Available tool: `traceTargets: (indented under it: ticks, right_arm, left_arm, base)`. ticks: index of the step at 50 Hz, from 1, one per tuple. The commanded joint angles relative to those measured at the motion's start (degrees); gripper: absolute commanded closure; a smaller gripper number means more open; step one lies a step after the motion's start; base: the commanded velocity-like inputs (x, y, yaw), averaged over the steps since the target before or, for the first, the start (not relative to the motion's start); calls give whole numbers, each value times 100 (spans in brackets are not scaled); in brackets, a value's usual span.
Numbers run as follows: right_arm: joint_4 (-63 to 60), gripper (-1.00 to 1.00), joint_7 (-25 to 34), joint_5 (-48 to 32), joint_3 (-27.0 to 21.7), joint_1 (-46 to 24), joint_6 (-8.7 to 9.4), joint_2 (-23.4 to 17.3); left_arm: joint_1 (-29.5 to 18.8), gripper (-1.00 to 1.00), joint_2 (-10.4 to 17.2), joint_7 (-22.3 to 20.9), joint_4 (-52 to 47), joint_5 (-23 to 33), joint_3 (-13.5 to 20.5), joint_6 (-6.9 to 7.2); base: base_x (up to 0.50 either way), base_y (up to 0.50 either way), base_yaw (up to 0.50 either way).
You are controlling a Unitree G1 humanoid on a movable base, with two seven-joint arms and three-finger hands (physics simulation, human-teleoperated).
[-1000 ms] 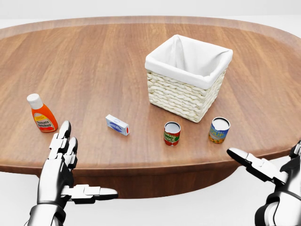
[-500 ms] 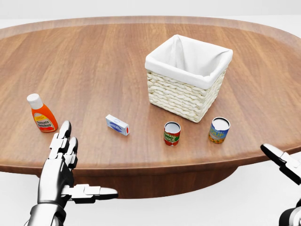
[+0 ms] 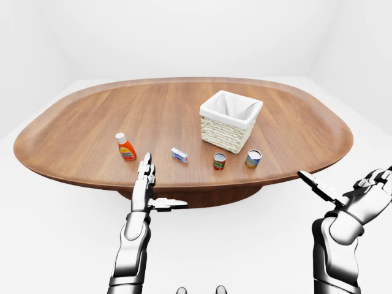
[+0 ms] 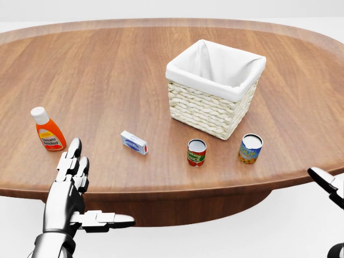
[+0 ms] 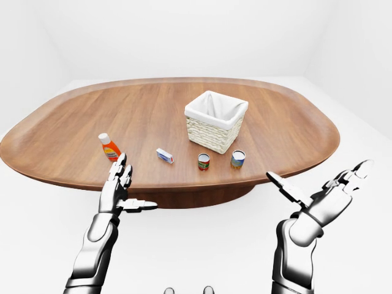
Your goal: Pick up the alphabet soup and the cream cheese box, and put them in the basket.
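Standing untouched above the spread, empty left hand (image 4: 70, 185): cream cheese box (image 4: 134, 142), up-right. Alphabet soup (image 4: 196, 152) is found well left of the splayed, empty right hand (image 5: 318, 199), below the basket (image 4: 214, 89), presumably awaiting pickup.

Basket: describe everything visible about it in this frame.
The basket is square, woven from pale wicker-like strands, with a white cloth liner folded over its rim. It stands upright on the wooden table, turned corner-on to the head view, right of centre. What shows of its inside looks empty. Nothing touches it; two cans stand apart just below it in the view, and neither hand is near.
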Motion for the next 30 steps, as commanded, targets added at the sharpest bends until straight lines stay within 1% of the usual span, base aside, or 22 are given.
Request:
traceTargets:
  ticks: [1, 19, 20, 21, 22, 23, 24, 25, 27, 30]
  right_arm:
    - [73, -100, 0, 27, 27, 0, -50, -11]
    - [72, -100, 0, 23, 23, -2, -50, -7]
    - [14, -100, 0, 50, -1, -5, -23, -11]
    - [-7, -100, 0, 67, -6, 0, -12, -12]
    - [-25, -100, 0, 101, -3, 10, 9, -5]
    - [-25, -100, 0, 144, 25, 46, -53, -4]
    - [-53, -100, 0, 104, 14, 57, -53, 22]
    - [-56, -100, 0, 60, 32, 70, -53, 30]
    - [-87, -100, 0, 47, 14, 71, -53, 38]
    - [-128, -100, 0, 109, -15, 64, -53, 38]
  left_arm:
    - [10, -100, -3, -4, -33, 1, -5, 31]
    - [10, -100, -3, -4, -33, 1, -5, 31]
    - [0, -100, -1, -8, -18, -1, -2, 32]
    - [11, -100, -4, -5, -55, 0, -8, 57]
    - [39, -100, -10, 2, -148, 6, -22, 122]
    - [32, -100, -8, -1, -124, 6, -18, 104]
    - [55, -100, -14, 4, -199, 10, -29, 153]
    - [61, -100, -13, 2, -213, 10, -29, 164]
    - [71, -100, -17, 3, -239, 13, -33, 179]
    - [56, -100, -14, -1, -177, 12, -24, 128]
  base:
    - [0, 0, 0]
    - [0, 0, 0]
    - [0, 0, 0]
    - [0, 0, 0]
    - [0, 0, 0]
    - [0, 0, 0]
    - [0, 0, 0]
    - [0, 0, 0]
    - [0, 0, 0]
    - [0, 0, 0]
